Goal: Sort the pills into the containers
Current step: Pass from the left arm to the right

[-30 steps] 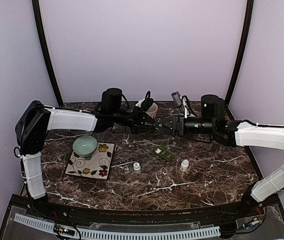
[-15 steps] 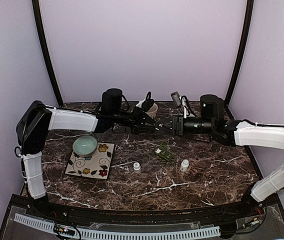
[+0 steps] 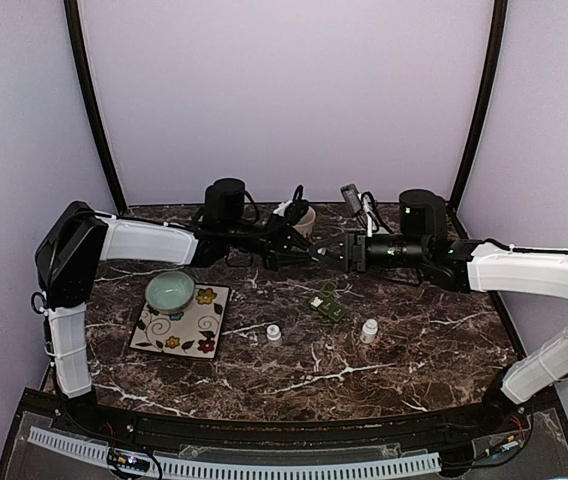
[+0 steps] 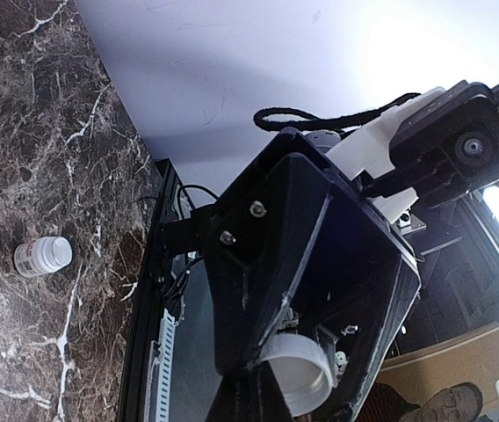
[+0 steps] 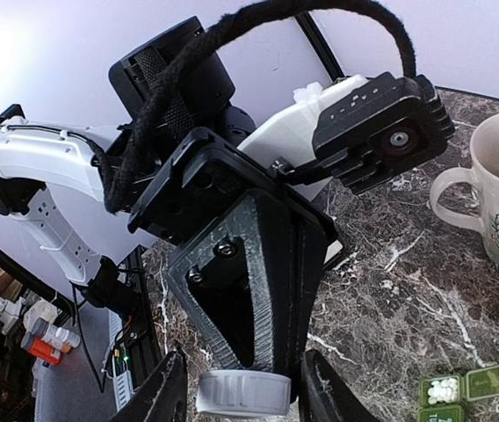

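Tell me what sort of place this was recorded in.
Most likely a lab test booth for robots, not a home: a marble-patterned table closed in by plain lilac walls, two arms bolted at its near edge, and staged props such as a green pill box and a mug.

Soft, even light; glare in the wrist views.
The top view is muted and slightly soft, the pill box (image 3: 330, 306) too small to read, the marble table (image 3: 414, 350) almost shadowless. Both wrist views burn out to white on the wall (image 4: 425, 53) and bend at their edges.
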Tool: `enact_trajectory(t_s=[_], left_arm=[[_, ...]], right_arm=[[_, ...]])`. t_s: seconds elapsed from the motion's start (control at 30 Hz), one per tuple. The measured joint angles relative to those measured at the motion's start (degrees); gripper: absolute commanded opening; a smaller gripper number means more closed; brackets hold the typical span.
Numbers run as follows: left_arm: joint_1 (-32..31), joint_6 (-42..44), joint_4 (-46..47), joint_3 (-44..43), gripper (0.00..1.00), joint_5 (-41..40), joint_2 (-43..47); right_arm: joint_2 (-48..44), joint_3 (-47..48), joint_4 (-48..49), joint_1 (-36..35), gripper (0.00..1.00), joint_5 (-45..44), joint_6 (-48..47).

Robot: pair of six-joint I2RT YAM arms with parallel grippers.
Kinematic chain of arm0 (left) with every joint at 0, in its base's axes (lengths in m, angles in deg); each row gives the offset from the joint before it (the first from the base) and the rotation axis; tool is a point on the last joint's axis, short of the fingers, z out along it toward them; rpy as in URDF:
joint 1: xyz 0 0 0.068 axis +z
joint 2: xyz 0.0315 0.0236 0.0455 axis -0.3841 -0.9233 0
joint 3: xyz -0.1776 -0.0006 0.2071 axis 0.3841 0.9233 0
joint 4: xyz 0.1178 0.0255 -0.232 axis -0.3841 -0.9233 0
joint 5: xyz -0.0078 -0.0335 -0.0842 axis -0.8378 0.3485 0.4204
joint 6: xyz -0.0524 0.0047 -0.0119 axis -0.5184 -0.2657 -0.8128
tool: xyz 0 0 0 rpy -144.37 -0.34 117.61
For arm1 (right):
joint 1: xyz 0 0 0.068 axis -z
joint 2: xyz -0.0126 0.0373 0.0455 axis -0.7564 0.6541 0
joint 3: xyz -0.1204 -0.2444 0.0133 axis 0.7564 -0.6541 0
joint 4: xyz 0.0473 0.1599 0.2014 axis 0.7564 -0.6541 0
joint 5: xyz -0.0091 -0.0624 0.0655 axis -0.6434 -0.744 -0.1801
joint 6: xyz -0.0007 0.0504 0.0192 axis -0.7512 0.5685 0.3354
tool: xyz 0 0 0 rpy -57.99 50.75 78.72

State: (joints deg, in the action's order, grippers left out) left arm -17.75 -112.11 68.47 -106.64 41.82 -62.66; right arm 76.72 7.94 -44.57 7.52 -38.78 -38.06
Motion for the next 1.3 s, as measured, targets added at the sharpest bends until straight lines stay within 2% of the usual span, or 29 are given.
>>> enact_trajectory(t_s=[0.27, 0.67, 0.83, 1.03, 1.3], left_arm=[[-0.02, -0.24, 0.66, -0.33, 0.0, -0.09, -0.09], [0.07, -0.22, 0.76, -0.74, 0.0, -0.24, -0.39], [0.11, -0.24, 0.81, -0.74, 0.05, -0.28, -0.44], [0.33, -0.63, 0.9, -0.72, 0.19, 0.07, -0.5], [0.33, -0.24, 0.87, -0.09, 0.24, -1.18, -0.5]], right_arm=[[0.0, 0.13, -0.35, 0.0, 0.4, -0.07, -0.33], [0.0, 0.52, -0.83, 0.0, 0.21, -1.57, -0.83], [0.0, 0.72, -1.29, 0.0, 0.13, -1.6, -0.81], [0.0, 0.92, -1.64, 0.02, 0.09, -1.86, -1.05], [0.02, 0.92, -2.03, -0.22, 0.06, -1.14, -0.96]])
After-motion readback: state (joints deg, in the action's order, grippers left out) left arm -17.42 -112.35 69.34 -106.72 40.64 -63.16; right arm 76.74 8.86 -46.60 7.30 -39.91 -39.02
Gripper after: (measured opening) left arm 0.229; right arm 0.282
